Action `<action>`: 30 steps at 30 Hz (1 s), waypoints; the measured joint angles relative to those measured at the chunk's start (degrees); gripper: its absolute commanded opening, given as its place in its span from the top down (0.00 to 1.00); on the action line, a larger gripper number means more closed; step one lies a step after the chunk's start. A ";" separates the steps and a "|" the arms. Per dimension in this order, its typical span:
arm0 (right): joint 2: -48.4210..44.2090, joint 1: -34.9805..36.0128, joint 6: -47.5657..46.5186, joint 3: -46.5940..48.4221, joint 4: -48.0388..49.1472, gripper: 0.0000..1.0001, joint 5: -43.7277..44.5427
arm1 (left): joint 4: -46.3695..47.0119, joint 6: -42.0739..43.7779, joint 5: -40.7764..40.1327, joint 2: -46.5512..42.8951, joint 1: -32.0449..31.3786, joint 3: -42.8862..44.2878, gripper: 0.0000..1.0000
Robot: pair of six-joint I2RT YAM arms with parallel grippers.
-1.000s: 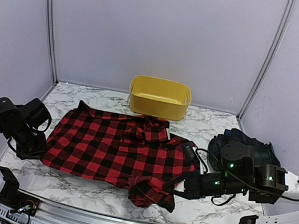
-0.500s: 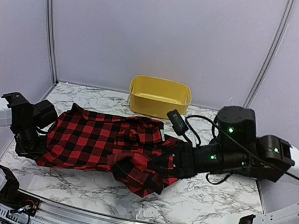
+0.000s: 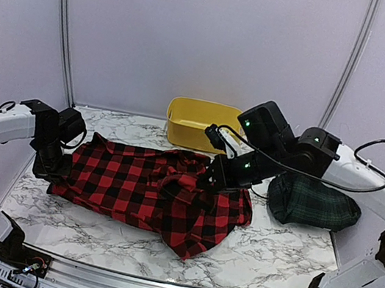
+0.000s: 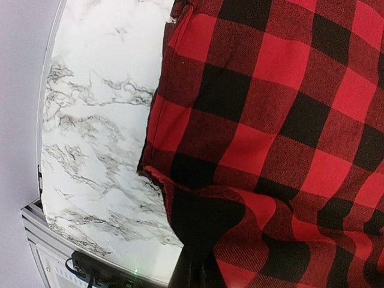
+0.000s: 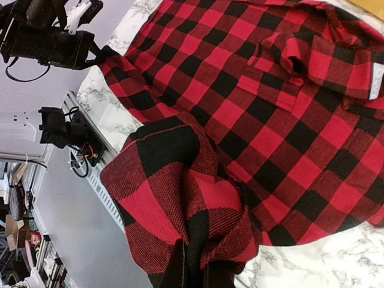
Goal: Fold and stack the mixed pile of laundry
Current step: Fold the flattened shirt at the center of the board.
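The red-and-black checked garment (image 3: 140, 187) lies spread over the middle of the marble table. My right gripper (image 3: 209, 183) is shut on a bunched fold of it (image 5: 180, 204) and holds that fold lifted above the garment's right part. My left gripper (image 3: 49, 166) is shut on the garment's left edge (image 4: 204, 216), low by the table. The dark green-navy tartan garment (image 3: 313, 202) lies bunched at the right. A white label (image 5: 377, 81) shows at the checked garment's collar. The plain navy blue garment is not in view.
A yellow plastic tub (image 3: 205, 124) stands at the back centre, just behind the checked garment. Bare marble (image 3: 277, 256) shows at the front right and along the left edge (image 4: 96, 120). The enclosure walls stand close on all sides.
My right arm has swung up and left, carrying the checked garment's front right fold over its middle. The left gripper has shifted back toward the tub with the left edge. The tartan garment is uncovered.
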 measured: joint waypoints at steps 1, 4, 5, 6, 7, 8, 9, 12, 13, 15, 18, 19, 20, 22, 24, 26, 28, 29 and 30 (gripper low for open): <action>0.44 -1.49 -1.05 0.61 -0.39 1.00 -0.28 | 0.50 0.79 -0.02 1.20 0.50 0.61 1.00; 3.34 -5.44 -4.13 3.76 -0.83 1.00 -1.49 | 1.86 2.62 -0.02 4.61 2.19 2.34 1.00; 5.22 -6.64 -5.35 5.68 -0.98 1.00 -2.05 | 2.38 3.39 -0.02 5.97 2.84 3.06 1.00; 7.15 -7.39 -6.47 7.41 -0.83 1.00 -2.64 | 2.95 3.96 -0.02 7.32 3.48 3.74 1.00; 8.83 -7.96 -7.52 8.87 -0.83 1.00 -3.02 | 3.58 4.52 0.00 8.72 4.07 4.42 1.00; 11.15 -8.55 -8.79 10.93 -0.92 1.00 -3.41 | 4.00 4.96 0.00 9.90 4.52 5.01 1.00; 13.62 -8.94 -9.97 13.11 -1.01 1.00 -3.69 | 4.48 5.70 0.02 11.28 5.07 5.73 1.00; 20.83 -9.70 -13.14 19.54 -1.70 1.00 -3.98 | 6.21 6.95 0.04 14.78 6.43 7.65 1.00; 22.62 -9.75 -13.97 21.14 -1.73 1.00 -3.98 | 6.69 7.28 0.02 15.67 6.80 8.07 1.00; 26.47 -9.88 -15.58 25.00 -2.80 1.00 -3.28 | 7.89 7.82 0.02 17.11 7.54 8.33 1.00; 30.23 -10.43 -16.87 29.51 -3.74 0.98 -1.49 | 9.07 8.39 0.04 18.91 8.66 8.31 0.94; 31.01 -10.75 -16.87 30.73 -4.09 0.89 -0.55 | 9.49 8.48 0.09 19.26 9.05 8.24 0.93; 31.50 -11.17 -16.83 31.54 -4.00 0.77 0.33 | 9.90 8.50 0.15 19.45 9.46 8.13 0.92; 31.65 -12.22 -16.37 31.98 -3.93 0.57 1.66 | 10.62 8.50 0.22 19.54 10.14 7.96 0.84; 31.65 -13.16 -16.17 32.33 -3.98 0.43 3.19 | 11.28 8.28 0.28 19.61 10.88 7.72 0.67; 31.61 -13.84 -15.98 32.50 -4.11 0.34 4.81 | 11.98 8.31 0.31 19.71 11.74 7.32 0.44; 30.67 -14.16 -15.56 31.58 -3.98 0.32 6.29 | 12.39 7.89 0.46 19.69 12.92 6.86 0.21; 29.07 -14.19 -15.47 29.22 -3.52 0.32 6.80 | 12.55 7.61 0.59 19.67 13.55 6.71 0.13; 26.29 -14.19 -15.32 25.16 -2.93 0.33 7.13 | 12.74 7.45 0.63 19.41 14.01 6.64 0.04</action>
